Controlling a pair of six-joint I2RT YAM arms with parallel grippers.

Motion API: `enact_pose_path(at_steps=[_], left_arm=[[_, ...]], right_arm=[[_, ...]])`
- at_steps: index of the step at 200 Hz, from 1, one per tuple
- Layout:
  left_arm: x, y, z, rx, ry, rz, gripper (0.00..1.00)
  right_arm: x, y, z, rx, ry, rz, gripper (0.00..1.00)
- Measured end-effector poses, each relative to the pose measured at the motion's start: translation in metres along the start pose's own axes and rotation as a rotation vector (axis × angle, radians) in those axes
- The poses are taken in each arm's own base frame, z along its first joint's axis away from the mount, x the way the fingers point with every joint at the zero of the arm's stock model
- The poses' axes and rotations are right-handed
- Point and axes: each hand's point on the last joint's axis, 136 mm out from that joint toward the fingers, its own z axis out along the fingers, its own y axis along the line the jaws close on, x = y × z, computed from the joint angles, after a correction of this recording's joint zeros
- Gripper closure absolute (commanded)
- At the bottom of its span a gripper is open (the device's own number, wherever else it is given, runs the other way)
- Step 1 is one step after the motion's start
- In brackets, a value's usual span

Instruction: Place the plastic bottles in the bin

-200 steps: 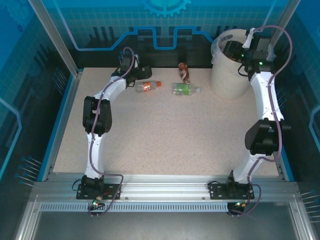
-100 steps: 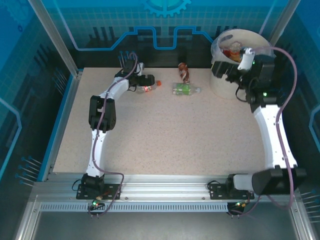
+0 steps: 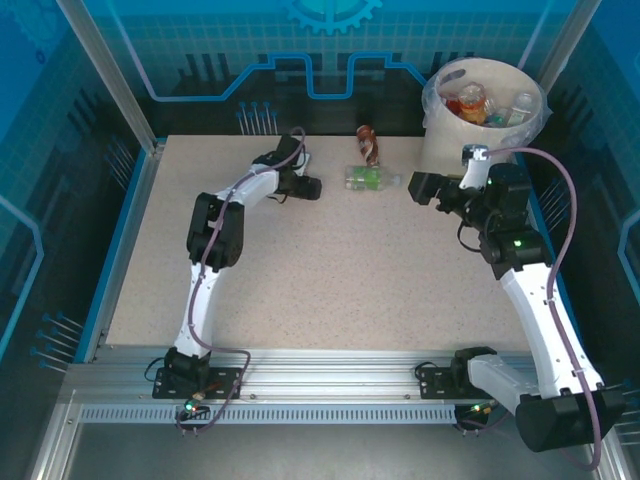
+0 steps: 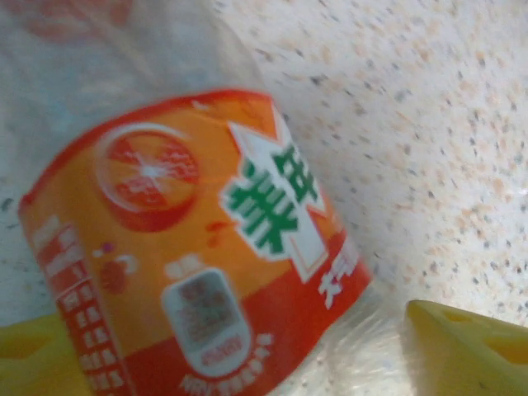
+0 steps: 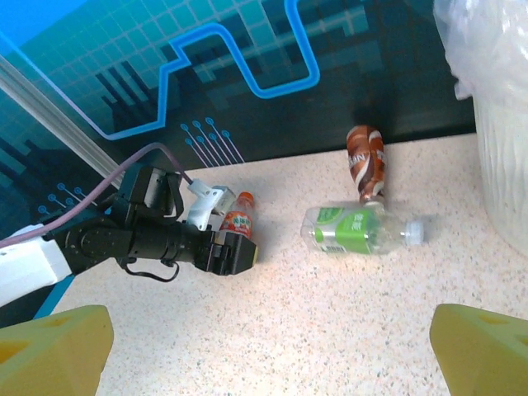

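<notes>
Speckled beige tabletop [image 3: 350,270], matte and grainy, fenced by aluminium rails and backed by glossy blue panels [image 3: 330,40] printed with a grid and circuit lines. At the far right corner, the bin [image 3: 445,145]: a round cream bucket tapering downward, lined with a crinkled clear bag folded over the rim. Inside it, an orange-toned bottle [image 3: 468,102] and a clear one [image 3: 520,105] among the folds of the liner. Three plastic bottles out on the table near the back edge. Furthest back, a brown-labelled bottle [image 5: 365,161], dented and lying with its neck toward the next one. Just in front of it, a green-labelled bottle [image 5: 355,229] on its side, clear-walled, white cap pointing to the bin. Well to the left, an orange-labelled bottle [image 4: 206,247] with a red cap, lying flat; smooth shiny wrap with an orange-slice picture, green characters and a red band, clear ribbed plastic beyond the label. Left gripper [image 3: 300,186] lowered over that bottle, yellow fingertips [image 4: 466,346] on either side of it, the right pad just beside the clear wall; impossible to tell whether clamped or merely straddling. Right gripper [image 5: 264,355] hanging in the air beside the bin, facing the table, spread wide with nothing between its blunt yellow wedge-shaped pads [image 5: 58,346], well apart from the green-labelled bottle.
</notes>
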Motion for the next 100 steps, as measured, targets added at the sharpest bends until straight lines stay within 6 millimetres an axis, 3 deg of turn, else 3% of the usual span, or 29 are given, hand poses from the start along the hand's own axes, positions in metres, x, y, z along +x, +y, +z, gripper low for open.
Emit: enact_pose_path(at_steps=[21,45,100], left_arm=[[0.005,-0.009,0.001,-0.024,0.011,0.017,0.41],[0.009,-0.006,-0.001,-0.051,0.01,-0.012,0.5],[0.057,-0.005,-0.036,-0.036,0.003,-0.155,0.55]], right_arm=[[0.009,-0.005,0.003,0.016,0.017,0.021,0.0],[0.01,-0.005,0.006,0.021,0.021,0.042,0.0],[0.019,-0.014,0.025,0.036,0.02,0.172,0.0]])
